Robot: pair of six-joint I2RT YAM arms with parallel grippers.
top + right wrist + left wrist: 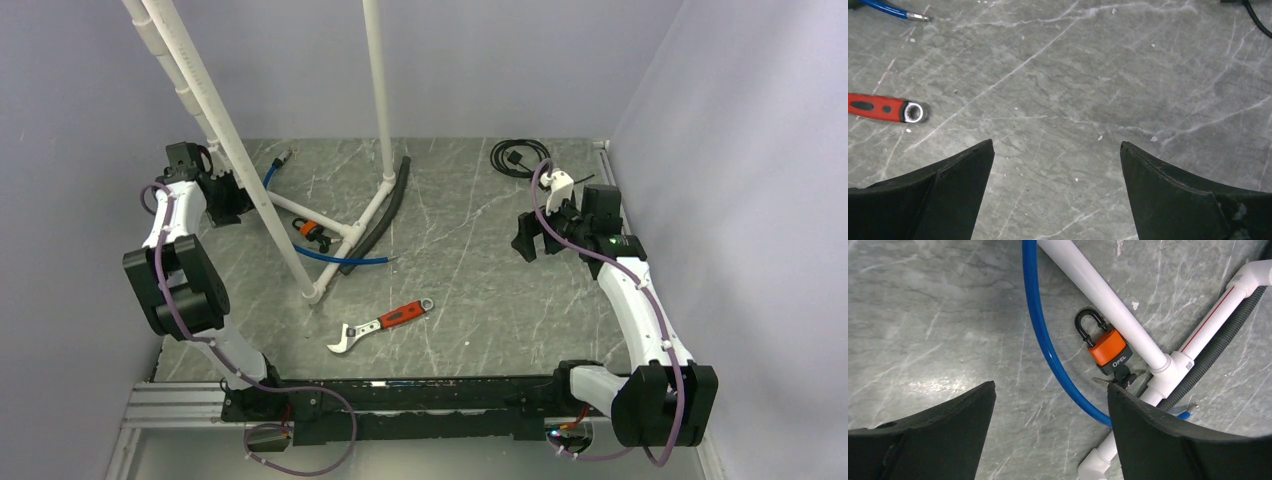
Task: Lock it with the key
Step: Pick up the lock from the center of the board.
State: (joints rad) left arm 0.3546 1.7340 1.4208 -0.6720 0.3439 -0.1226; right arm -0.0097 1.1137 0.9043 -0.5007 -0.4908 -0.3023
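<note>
Padlock: an orange and black body with a glossy black U-shaped shackle is seen. It lies flat on the table, between the blue hose and a white pipe, just beside the pipe.
Key: thin grey metal pieces are seen at the body's base end. They are partly hidden by a finger, so it cannot be told whether a key is seated in the lock.
Table: a grey stone-like top with pale veins and scratches is shown.
Pipe: smooth white plastic tubes are joined by round fittings into a frame. Three legs rise steeply out of the top view.
Hose: a glossy blue tube is curved around the padlock's near side.
Ribbed hose: a dark corrugated tube is laid along a pipe.
Wrench: a red handle and bare metal jaw are seen, near the table's middle and apart from the padlock.
Cable: a thin black coil is placed at the far right.
Left gripper: matte black jaws are spread wide, with nothing held. The padlock is seen just beyond the fingertips.
Right gripper: the jaws are spread wide, with nothing held, over bare table well apart from the padlock.
Views: "OPEL" lettering is readable only in the left wrist view. The wrench's ring end is shown in the right wrist view. The padlock is a small orange spot under the frame in the top view.
</note>
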